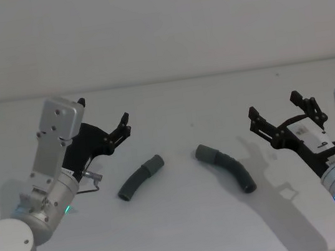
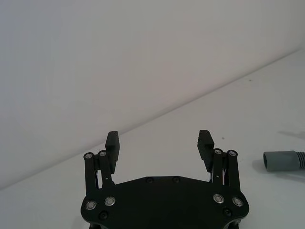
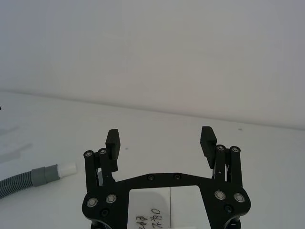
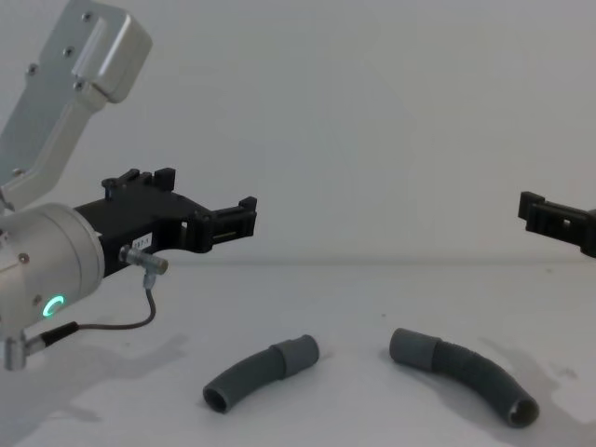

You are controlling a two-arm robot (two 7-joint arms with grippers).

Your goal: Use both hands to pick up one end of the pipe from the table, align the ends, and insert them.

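Observation:
Two curved dark grey ribbed pipe pieces lie apart on the white table [image 1: 190, 235]. The left piece [image 1: 139, 178] [image 4: 259, 374] has its smooth cuff [image 1: 155, 163] at its inner end. Facing it is the cuff [image 1: 206, 153] of the right piece [image 1: 228, 167] [image 4: 467, 374]. My left gripper [image 1: 122, 130] [image 2: 159, 140] [image 4: 244, 216] hovers open and empty, up and left of the left piece. On the other side, my right gripper [image 1: 277, 109] [image 3: 161, 138] [image 4: 537, 212] hovers open and empty to the right of the right piece. The right wrist view shows a cuff [image 3: 45, 173] with a white tip [image 3: 68, 168].
A thin grey cable [image 1: 91, 182] [image 4: 121, 321] hangs from the left wrist close to the table. A pale wall [image 1: 153, 26] rises behind the table's far edge. A grey cuff [image 2: 281, 161] lies at the edge of the left wrist view.

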